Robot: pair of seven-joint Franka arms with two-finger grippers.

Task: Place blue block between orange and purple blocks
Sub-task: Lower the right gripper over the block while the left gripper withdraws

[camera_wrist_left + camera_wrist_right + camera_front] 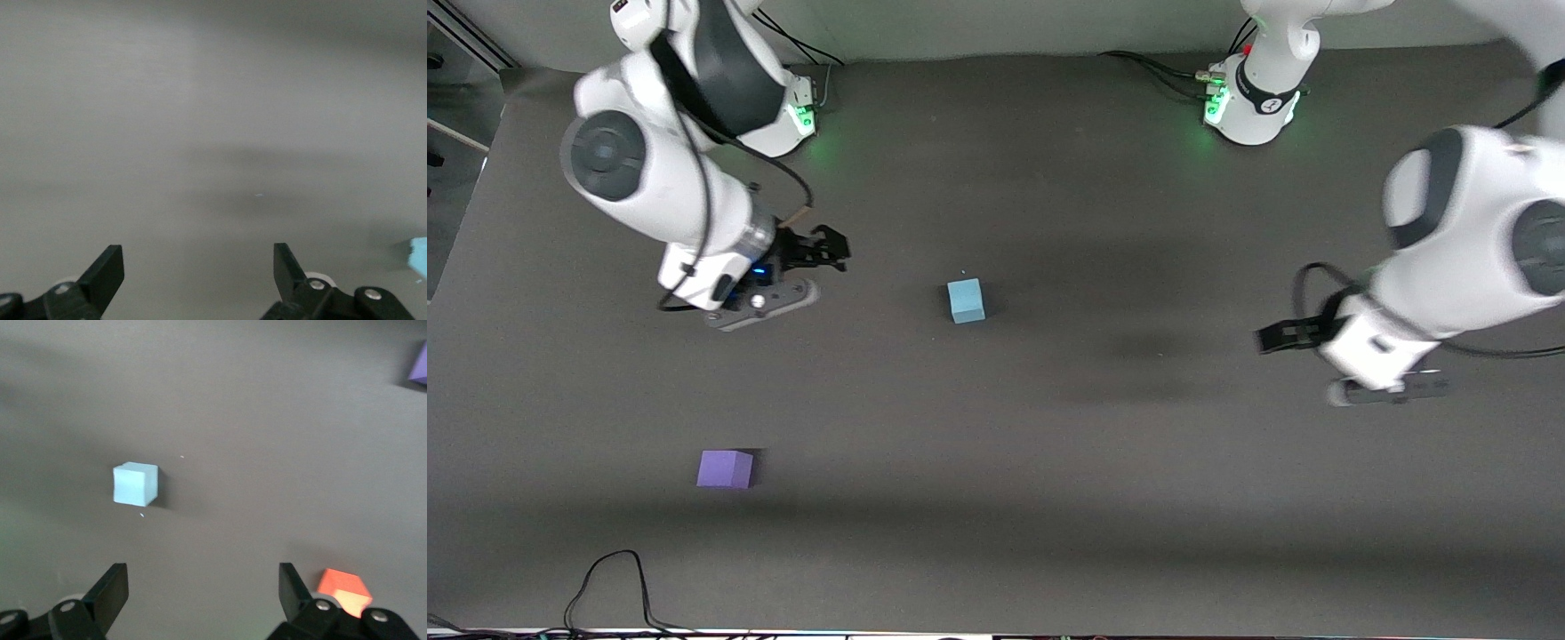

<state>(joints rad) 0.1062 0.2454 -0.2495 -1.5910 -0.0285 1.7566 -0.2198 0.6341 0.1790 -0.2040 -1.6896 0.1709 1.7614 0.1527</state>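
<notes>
The blue block [966,300] sits alone near the middle of the table. It also shows in the right wrist view [135,483] and at the edge of the left wrist view [419,257]. The purple block [726,468] lies nearer the front camera, toward the right arm's end; the right wrist view shows a corner of it [419,363]. The orange block [343,588] shows only in the right wrist view, beside one finger; the right arm hides it in the front view. My right gripper [823,251] [203,587] is open and empty. My left gripper [1270,339] [198,267] is open and empty over bare table.
The dark grey table [1049,444] carries only the blocks. A black cable [615,569] loops at the table's front edge. The arm bases [1249,107] stand along the farthest edge.
</notes>
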